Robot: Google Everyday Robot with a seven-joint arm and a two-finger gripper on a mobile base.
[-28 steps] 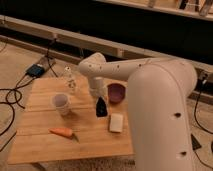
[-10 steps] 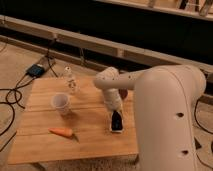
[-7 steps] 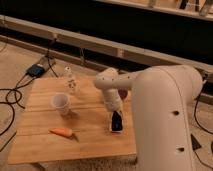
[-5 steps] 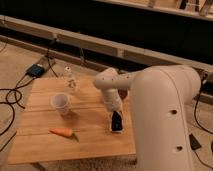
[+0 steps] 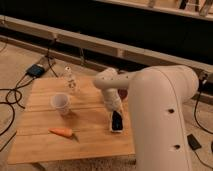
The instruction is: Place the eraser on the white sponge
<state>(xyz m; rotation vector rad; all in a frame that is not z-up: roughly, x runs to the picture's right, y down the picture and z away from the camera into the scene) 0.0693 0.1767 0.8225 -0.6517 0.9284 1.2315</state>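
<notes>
While my gripper (image 5: 115, 111) hangs low over the table (image 5: 45, 145), the eraser (image 5: 117, 120) lies on the white sponge (image 5: 111, 129) beneath it. Whether I grip the eraser, I cannot tell.

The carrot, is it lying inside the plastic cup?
No. The carrot lies flat on the wooden table, in front of the upright cup and apart from it, left of the gripper over the eraser.
</notes>
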